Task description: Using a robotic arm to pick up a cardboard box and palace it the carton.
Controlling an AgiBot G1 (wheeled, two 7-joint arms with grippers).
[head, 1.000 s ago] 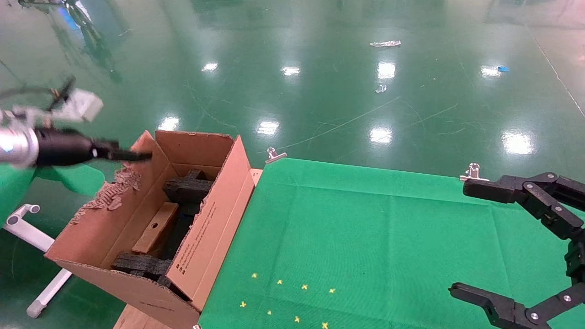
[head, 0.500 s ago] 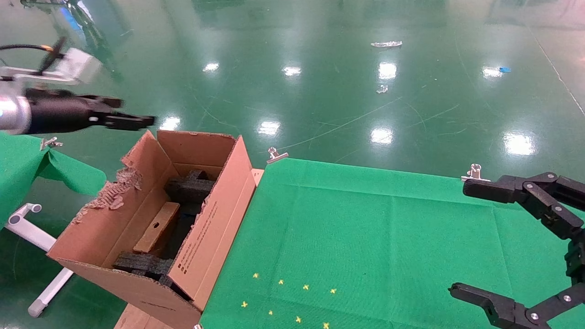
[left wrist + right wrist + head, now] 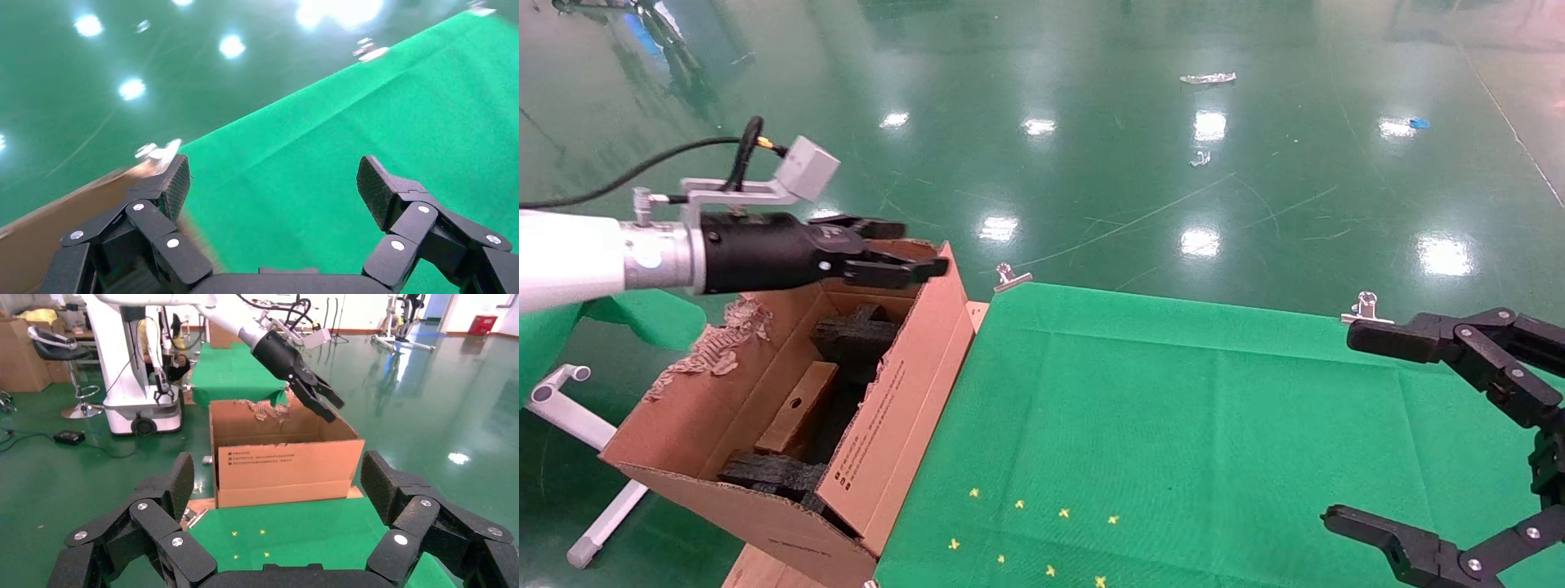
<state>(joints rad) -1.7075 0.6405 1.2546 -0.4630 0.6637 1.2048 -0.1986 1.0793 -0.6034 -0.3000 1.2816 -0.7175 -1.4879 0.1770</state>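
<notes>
The robotic arm (image 3: pixel 601 257) is reaching in from the left edge of the head view, its white segment, silver collar and black wrist lying level across the upper left of the frame. Its left gripper (image 3: pixel 903 249) is hanging over the far rim of the carton (image 3: pixel 891 425), just above the back wall. In the left wrist view the two black linked fingers (image 3: pixel 174 184) are standing wide apart with nothing between them, so the left gripper (image 3: pixel 275 190) is gaping and holding nothing; green cloth and shiny floor are showing through the gap.

The carton is sitting in the lower left of the head view, pressed against the left edge of the green-covered table (image 3: pixel 1173 425), flaps spread, the left flap ragged and torn, the right flap bearing black print. The cardboard box (image 3: pixel 801 407) is lying inside it, leaning along the left inner wall with its round hole facing up, between the black foam blocks (image 3: pixel 854 339) at the far and near ends.

The right gripper (image 3: pixel 1434 445) is resting at the right edge of the frame over the table, its fingers spread wide and empty, well apart from the carton; from its wrist view the carton (image 3: pixel 284 456) is showing across the table with the left gripper (image 3: pixel 318 398) above it
</notes>
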